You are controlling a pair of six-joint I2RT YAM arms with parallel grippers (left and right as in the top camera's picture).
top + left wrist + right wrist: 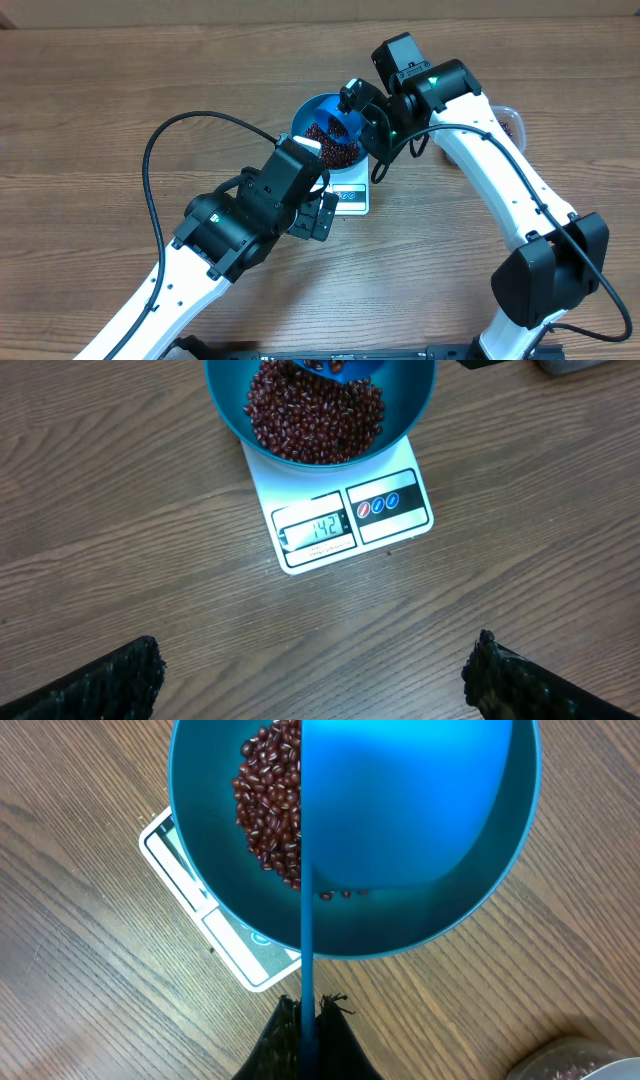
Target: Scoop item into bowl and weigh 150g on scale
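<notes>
At table ctr the scale [345, 515] lies flat w/ the bowl [410, 400] sitting on its far part; the display at its near edge looks like 142. A heap of beans [315, 415] fills the bowl's bottom. Over the bowl, the right gripper [308, 1025] is clamped tight on the thin handle of a blue scoop [306, 920], w/ some beans showing in the scoop head. Just near of the scale the left gripper [315, 675] hovers, fingers [100, 685] spread wide, holding nothing. A clear tub [510, 118] sits right of the bowl, partly hidden behind the right arm.
</notes>
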